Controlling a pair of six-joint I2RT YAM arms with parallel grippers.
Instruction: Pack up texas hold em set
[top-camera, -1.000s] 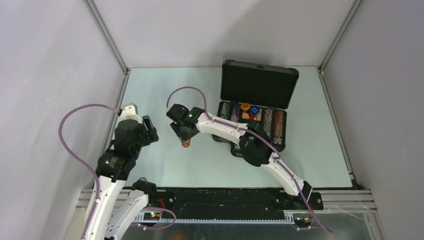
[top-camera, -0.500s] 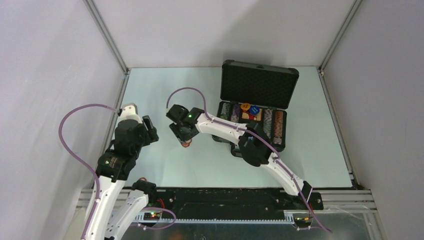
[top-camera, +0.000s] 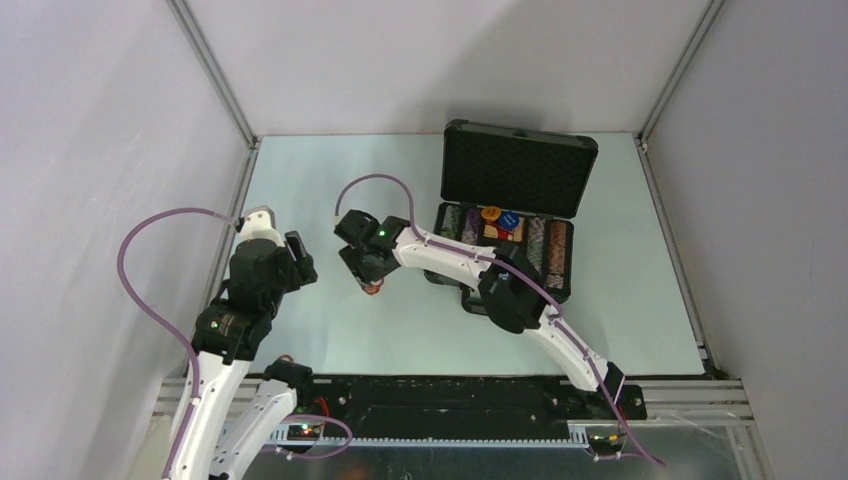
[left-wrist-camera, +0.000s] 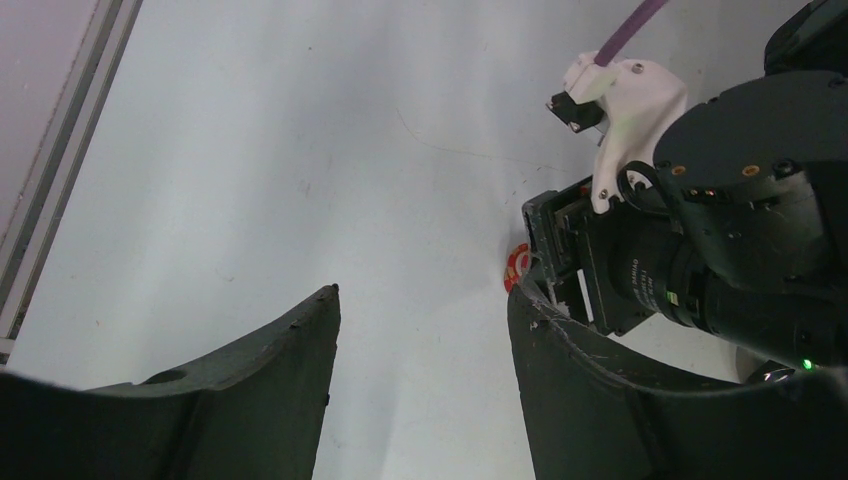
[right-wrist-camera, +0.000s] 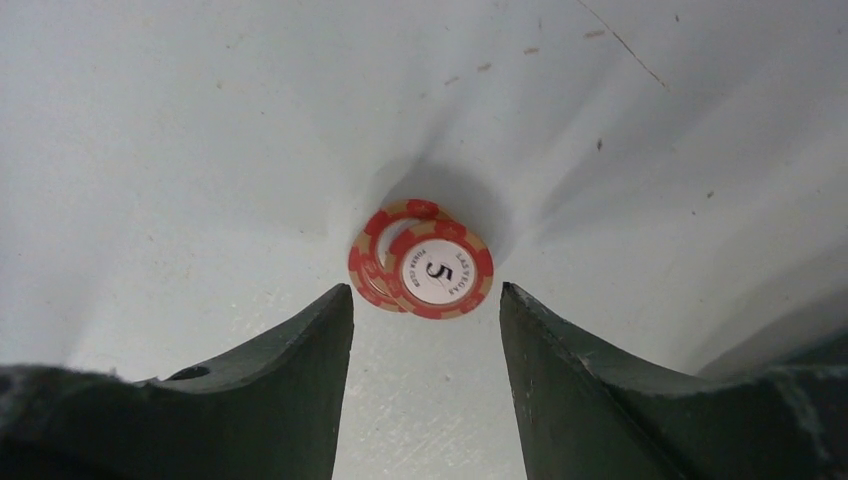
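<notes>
The black case (top-camera: 560, 291) stands open at mid right, its foam-lined lid (top-camera: 515, 170) upright. Chip rows (top-camera: 552, 253) and the card box (top-camera: 504, 229) lie inside. Two overlapping red-white "5" chips (right-wrist-camera: 422, 266) lie on the table, left of the case; they also show in the top view (top-camera: 372, 289) and the left wrist view (left-wrist-camera: 516, 267). My right gripper (right-wrist-camera: 425, 300) is open, low over the table, jaws just short of the chips. My left gripper (left-wrist-camera: 425, 310) is open and empty, to the left of them. No black triangular marker shows.
The right arm (top-camera: 470, 265) reaches across in front of the case. Metal frame rails (top-camera: 232, 205) run along the table's left edge and another (top-camera: 668, 230) along the right. Grey walls close in the back and sides.
My right gripper has crept slightly toward the chips and opened wider. The left arm has not moved.
</notes>
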